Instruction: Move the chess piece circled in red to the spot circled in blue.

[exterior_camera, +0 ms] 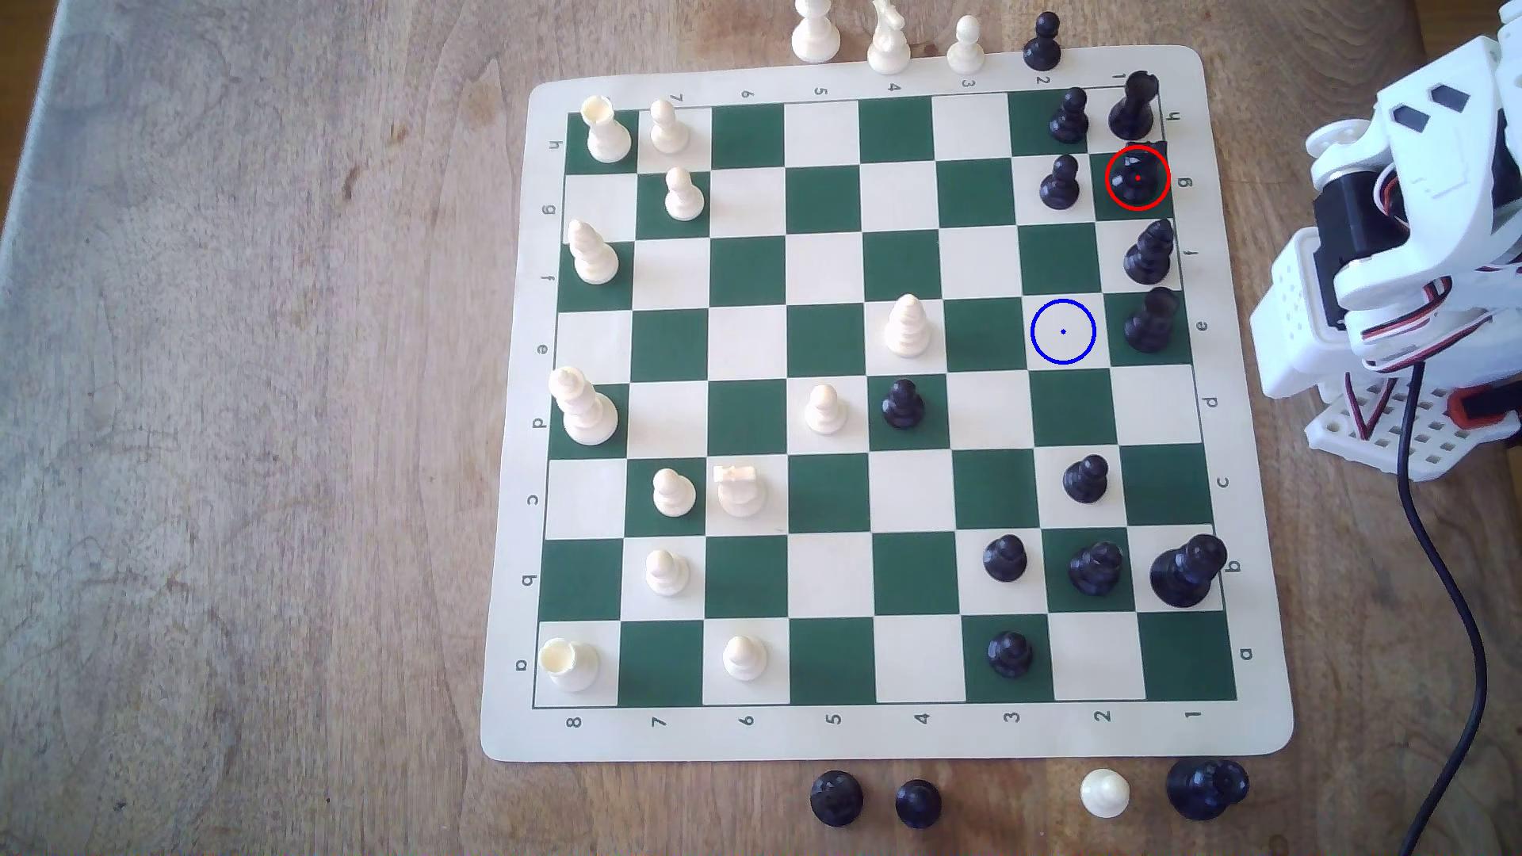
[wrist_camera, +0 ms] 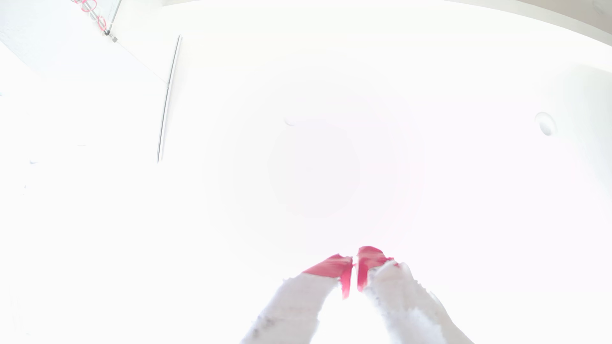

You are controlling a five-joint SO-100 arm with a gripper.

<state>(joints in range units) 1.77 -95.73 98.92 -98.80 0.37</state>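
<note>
The chess piece [exterior_camera: 1137, 175], a small glossy black piece with a notched top, stands inside the red ring on a green square in the board's far right column in the exterior view. The spot [exterior_camera: 1062, 331] is a bare cream square with a blue ring, one column to the exterior view's left and two rows nearer. My white arm [exterior_camera: 1400, 247] is folded up off the mat's right edge, away from both. In the washed-out wrist view my gripper [wrist_camera: 355, 257] is shut, its red pads [wrist_camera: 331, 266] together with nothing between them.
The green-and-cream mat [exterior_camera: 885, 741] holds several black pieces around the ringed piece: pawns [exterior_camera: 1059, 183] beside it and taller pieces [exterior_camera: 1149, 251] in its column. White pieces fill the exterior view's left side. Captured pieces [exterior_camera: 836, 797] lie off the mat. A black cable [exterior_camera: 1449, 593] trails at right.
</note>
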